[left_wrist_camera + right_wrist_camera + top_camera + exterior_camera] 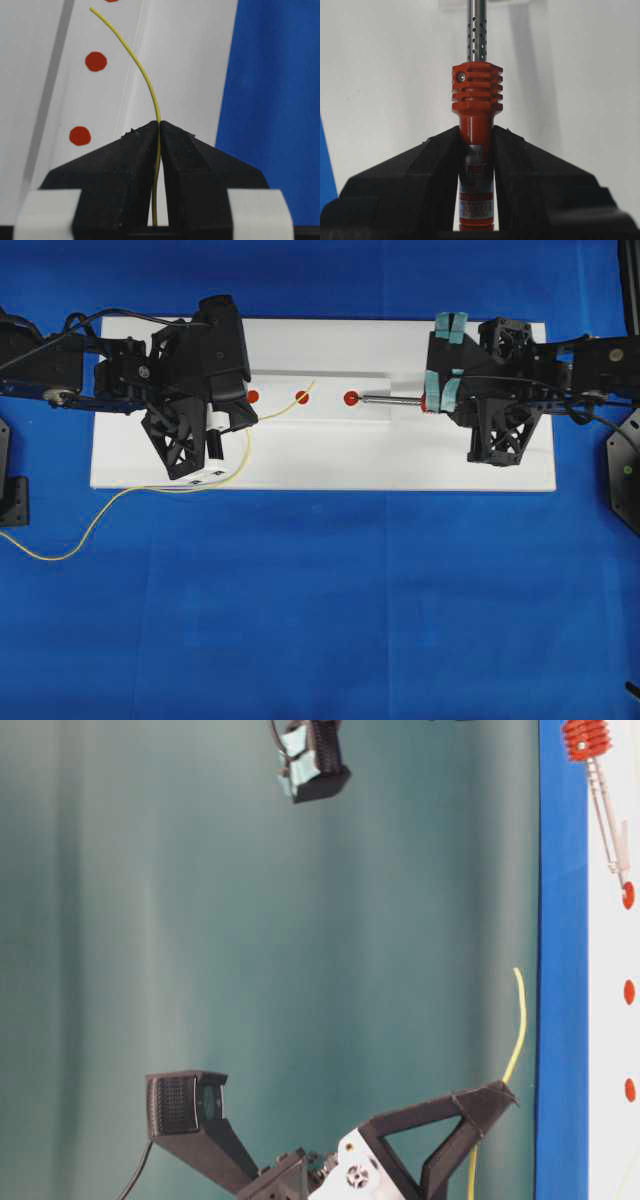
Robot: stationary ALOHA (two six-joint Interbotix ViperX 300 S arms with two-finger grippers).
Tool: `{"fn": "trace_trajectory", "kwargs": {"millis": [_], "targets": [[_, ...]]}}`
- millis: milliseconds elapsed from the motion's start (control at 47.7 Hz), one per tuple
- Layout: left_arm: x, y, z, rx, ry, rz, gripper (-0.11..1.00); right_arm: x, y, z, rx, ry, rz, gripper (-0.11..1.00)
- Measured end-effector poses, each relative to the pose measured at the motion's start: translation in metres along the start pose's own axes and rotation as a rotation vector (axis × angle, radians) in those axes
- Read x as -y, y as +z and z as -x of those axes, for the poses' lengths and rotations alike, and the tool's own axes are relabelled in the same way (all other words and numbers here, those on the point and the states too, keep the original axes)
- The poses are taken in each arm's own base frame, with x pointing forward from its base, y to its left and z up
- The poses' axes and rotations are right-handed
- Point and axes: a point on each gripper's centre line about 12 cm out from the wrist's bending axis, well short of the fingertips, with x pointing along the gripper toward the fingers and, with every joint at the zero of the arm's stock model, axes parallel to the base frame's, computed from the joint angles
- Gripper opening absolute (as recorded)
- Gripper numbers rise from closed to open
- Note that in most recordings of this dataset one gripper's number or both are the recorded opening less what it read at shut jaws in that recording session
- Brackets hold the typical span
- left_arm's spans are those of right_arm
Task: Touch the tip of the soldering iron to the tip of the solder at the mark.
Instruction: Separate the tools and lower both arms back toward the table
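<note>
The soldering iron [476, 87] has a red ribbed collar, and my right gripper [476, 132] is shut on its red handle. Its silver rod [392, 399] points left, and its tip [625, 880] sits at the right-hand red mark [351, 398]. My left gripper [159, 125] is shut on the thin yellow solder [145, 80]. The solder curves up from the jaws, and its free end [313, 382] hangs just past the middle mark [302, 397]. The two tips are apart. My left gripper [243, 420] is beside the left mark [253, 396], and my right gripper [436, 400] is over the board's right part.
The white board [320, 460] lies on a blue cloth [320, 620]. The slack solder [90, 530] trails off the board's front left edge onto the cloth. Black arm mounts stand at the far left [12, 490] and the far right [625, 470].
</note>
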Motion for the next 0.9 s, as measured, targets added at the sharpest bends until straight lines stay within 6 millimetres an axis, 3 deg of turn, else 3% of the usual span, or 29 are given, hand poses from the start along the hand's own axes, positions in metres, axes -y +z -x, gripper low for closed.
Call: {"fn": "trace_trajectory", "kwargs": {"millis": [189,461,754,901], "targets": [[-0.001,-0.002,0.001,0.005,0.001,0.003,0.02,0.002,0.002,0.029,0.105,0.001,0.004,0.06],[-0.001,-0.004,0.001,0.003,0.0,-0.003,0.02,0.005,-0.016,0.057,0.218,0.01,-0.041,0.06],[0.002,-0.004,0.002,0.009,-0.005,0.0,0.02,0.004,-0.018,0.058,0.245,0.023,-0.064,0.06],[0.028,-0.007,0.008,0.034,-0.065,-0.048,0.02,-0.012,-0.014,0.061,0.281,0.081,-0.048,0.06]]}}
